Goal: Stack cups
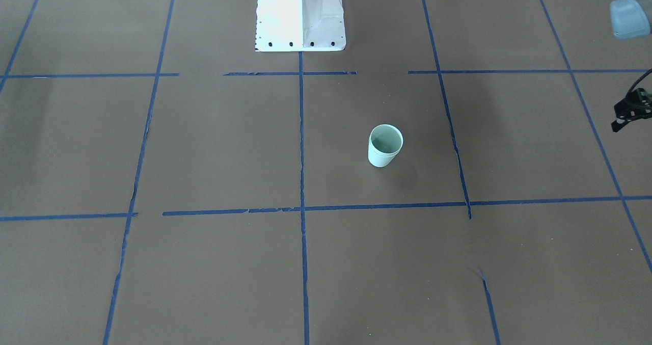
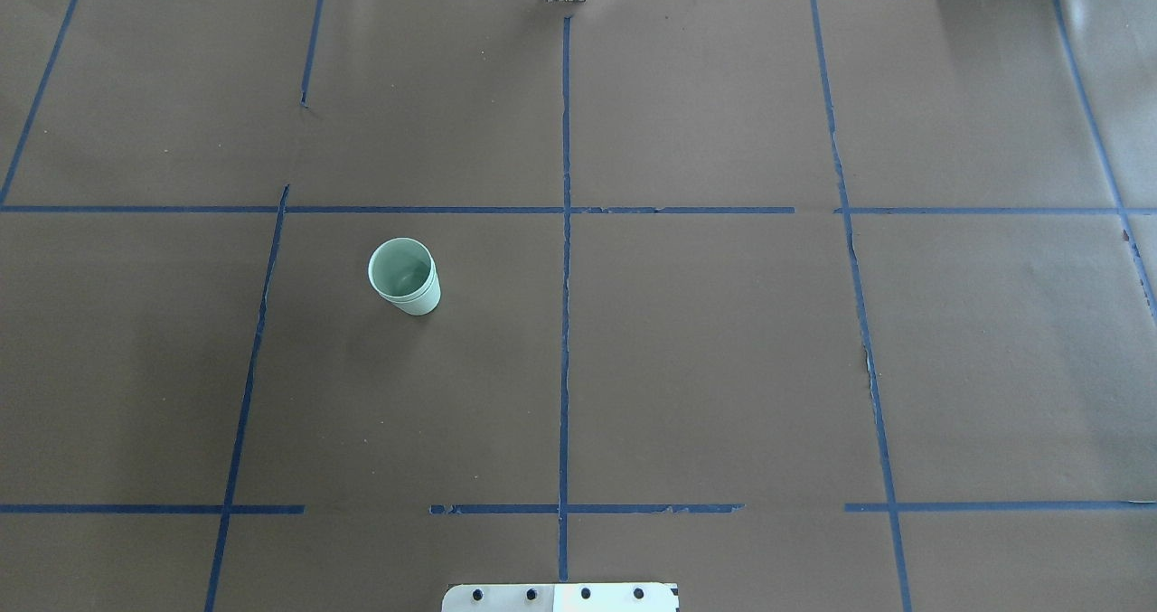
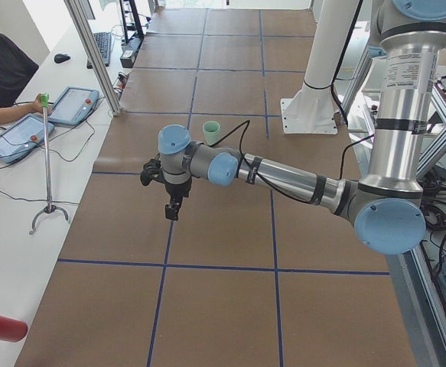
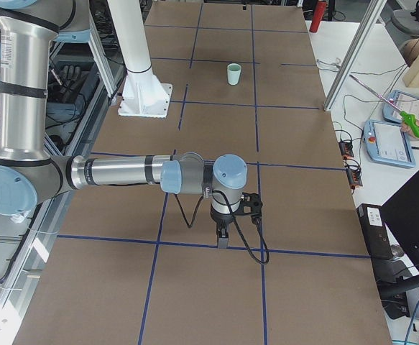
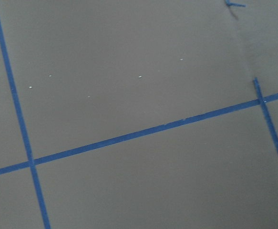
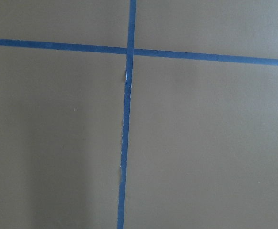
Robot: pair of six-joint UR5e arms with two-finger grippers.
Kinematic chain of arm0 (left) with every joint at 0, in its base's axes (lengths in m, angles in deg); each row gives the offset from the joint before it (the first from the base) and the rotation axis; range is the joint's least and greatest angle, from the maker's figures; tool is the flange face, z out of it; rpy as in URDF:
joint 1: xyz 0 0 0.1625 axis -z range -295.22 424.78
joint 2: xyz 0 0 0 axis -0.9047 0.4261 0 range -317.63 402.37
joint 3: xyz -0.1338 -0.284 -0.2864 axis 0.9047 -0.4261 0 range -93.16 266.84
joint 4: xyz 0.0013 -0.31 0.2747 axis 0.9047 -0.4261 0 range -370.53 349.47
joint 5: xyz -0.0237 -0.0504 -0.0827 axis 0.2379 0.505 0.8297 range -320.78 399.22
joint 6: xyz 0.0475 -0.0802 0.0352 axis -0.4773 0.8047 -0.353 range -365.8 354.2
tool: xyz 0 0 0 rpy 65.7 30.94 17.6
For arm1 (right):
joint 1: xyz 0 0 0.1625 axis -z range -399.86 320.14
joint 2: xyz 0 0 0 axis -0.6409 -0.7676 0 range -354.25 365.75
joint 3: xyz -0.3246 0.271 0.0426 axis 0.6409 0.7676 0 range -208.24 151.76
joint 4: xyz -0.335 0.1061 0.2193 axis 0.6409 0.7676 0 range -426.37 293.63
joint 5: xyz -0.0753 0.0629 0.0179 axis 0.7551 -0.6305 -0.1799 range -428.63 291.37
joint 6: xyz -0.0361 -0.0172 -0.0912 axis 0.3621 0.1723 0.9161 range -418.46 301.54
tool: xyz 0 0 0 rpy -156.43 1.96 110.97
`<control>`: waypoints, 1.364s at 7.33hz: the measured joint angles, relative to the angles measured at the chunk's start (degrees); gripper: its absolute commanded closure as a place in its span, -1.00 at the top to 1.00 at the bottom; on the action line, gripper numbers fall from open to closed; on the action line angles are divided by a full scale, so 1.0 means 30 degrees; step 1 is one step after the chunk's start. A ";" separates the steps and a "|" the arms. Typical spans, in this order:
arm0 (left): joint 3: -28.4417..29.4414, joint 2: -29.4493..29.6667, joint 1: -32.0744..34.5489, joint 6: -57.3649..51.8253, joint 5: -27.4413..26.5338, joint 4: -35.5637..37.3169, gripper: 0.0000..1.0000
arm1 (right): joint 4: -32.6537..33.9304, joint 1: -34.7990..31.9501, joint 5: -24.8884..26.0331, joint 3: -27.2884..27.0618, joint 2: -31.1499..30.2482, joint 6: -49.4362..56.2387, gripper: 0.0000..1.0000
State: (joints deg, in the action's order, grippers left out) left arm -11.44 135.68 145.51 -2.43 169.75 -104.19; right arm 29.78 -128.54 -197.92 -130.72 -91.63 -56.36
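Observation:
A pale mint-green cup stands upright on the brown table, left of the centre tape line. A second rim line runs just under its top rim, so it looks like two cups nested; no separate second cup is in view. It also shows in the front-facing view, the left side view and the right side view. My left gripper hangs fingers-down over the table, well away from the cup. My right gripper hangs at the table's other end. I cannot tell whether either gripper is open or shut.
Blue tape lines divide the brown paper table cover into squares. The white robot base stands at the table's robot side. A black part of the left wrist shows at the front-facing view's right edge. Both wrist views show only paper and tape.

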 measured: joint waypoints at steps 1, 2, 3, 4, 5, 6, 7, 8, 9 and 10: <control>0.1302 -0.0011 0.1355 -0.1574 0.0034 0.0093 1.00 | 0.0006 0.0000 0.0000 0.0000 -0.0001 0.0001 1.00; 0.2179 -0.0014 0.2141 -0.2372 0.0041 0.0409 1.00 | 0.0011 0.0001 -0.0001 0.0000 0.0000 0.0001 1.00; 0.2564 -0.0017 0.2553 -0.2697 0.0040 0.1093 1.00 | 0.0011 0.0000 0.0000 0.0000 0.0000 0.0001 1.00; 0.2659 -0.0025 0.2863 -0.2805 0.0048 0.1762 1.00 | 0.0013 0.0001 0.0000 -0.0004 0.0000 0.0001 1.00; 0.2639 -0.0030 0.3125 -0.2820 0.0052 0.2347 1.00 | 0.0012 0.0001 0.0000 -0.0008 0.0000 0.0000 1.00; 0.2478 -0.0025 0.3324 -0.2830 0.0054 0.2933 1.00 | 0.0014 0.0000 0.0000 -0.0008 0.0000 0.0001 1.00; 0.2238 -0.0025 0.3479 -0.2848 0.0116 0.3335 1.00 | 0.0012 0.0000 0.0000 -0.0006 0.0000 0.0001 1.00; 0.2116 -0.0023 0.3543 -0.2848 0.0576 0.3508 1.00 | 0.0020 0.0000 0.0000 -0.0003 0.0000 0.0000 1.00; 0.2126 0.0003 0.3550 -0.2820 0.1390 0.3536 1.00 | 0.0020 0.0000 0.0000 -0.0001 0.0000 0.0000 1.00; 0.2167 0.0049 0.3551 -0.2795 0.1935 0.3501 1.00 | 0.0009 0.0000 0.0000 -0.0001 0.0000 0.0001 1.00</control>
State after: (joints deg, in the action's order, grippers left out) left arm -4.94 135.82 156.16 -10.82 175.56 -93.69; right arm 29.81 -128.54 -197.92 -130.72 -91.63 -56.35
